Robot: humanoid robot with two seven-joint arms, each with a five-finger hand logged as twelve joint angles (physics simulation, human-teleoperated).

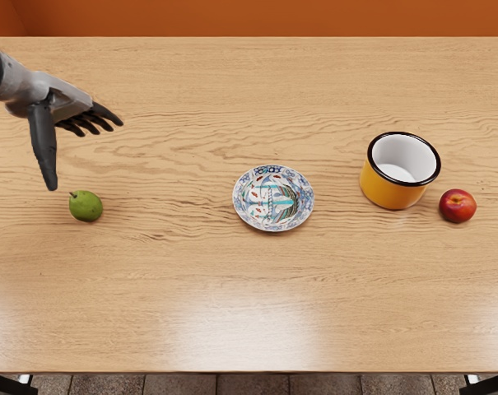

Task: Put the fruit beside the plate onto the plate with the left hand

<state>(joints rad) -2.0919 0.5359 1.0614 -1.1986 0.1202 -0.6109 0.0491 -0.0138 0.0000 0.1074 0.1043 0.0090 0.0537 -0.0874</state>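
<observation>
A green pear [86, 206] lies on the wooden table at the left. To its right, near the table's middle, sits a small patterned plate [272, 197] with nothing on it. My left hand [66, 123] comes in from the left edge and hovers above and behind the pear. Its fingers [96, 117] are spread and the thumb points down toward the pear without touching it. The hand holds nothing.
A yellow mug [401, 170] with a white inside stands at the right. Just beside it on the right lies a red apple [458, 206]. The table's front edge [249, 372] runs along the bottom.
</observation>
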